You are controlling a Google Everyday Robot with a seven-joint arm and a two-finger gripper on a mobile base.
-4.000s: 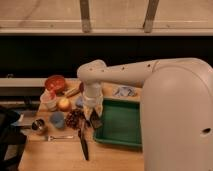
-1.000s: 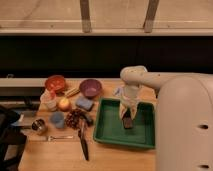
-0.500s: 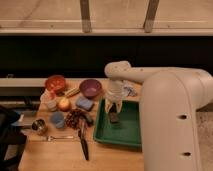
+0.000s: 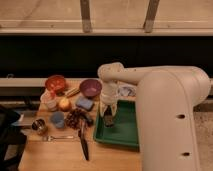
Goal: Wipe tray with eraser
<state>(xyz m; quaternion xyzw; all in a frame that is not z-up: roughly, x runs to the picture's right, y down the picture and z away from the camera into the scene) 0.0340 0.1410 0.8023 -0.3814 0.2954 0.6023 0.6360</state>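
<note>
The big white arm housing fills the near right, hiding the right part of the green tray. From it the arm reaches left and bends down to the gripper, which hangs over the tray's left end, just inside the left rim. Its fingers are pressed together on the eraser, a small dark block held above the tray floor.

Half a second ago the gripper and eraser stood a little farther right and nearer the tray's middle; a second ago they were farther right again, toward the far right part. They have swept leftward above the floor.

Left of the tray, on the wooden table, a black-handled knife lies nearest, pointing toward the front edge, with a fork and a small metal cup farther left. Just beside the tray's left rim sits a dark cluster that looks like grapes, then a blue cup. Behind these lie a blue-grey sponge, an apple and a white cup. Farthest back stand a purple bowl and an orange bowl. Nothing stands between the gripper and the tray floor.
</note>
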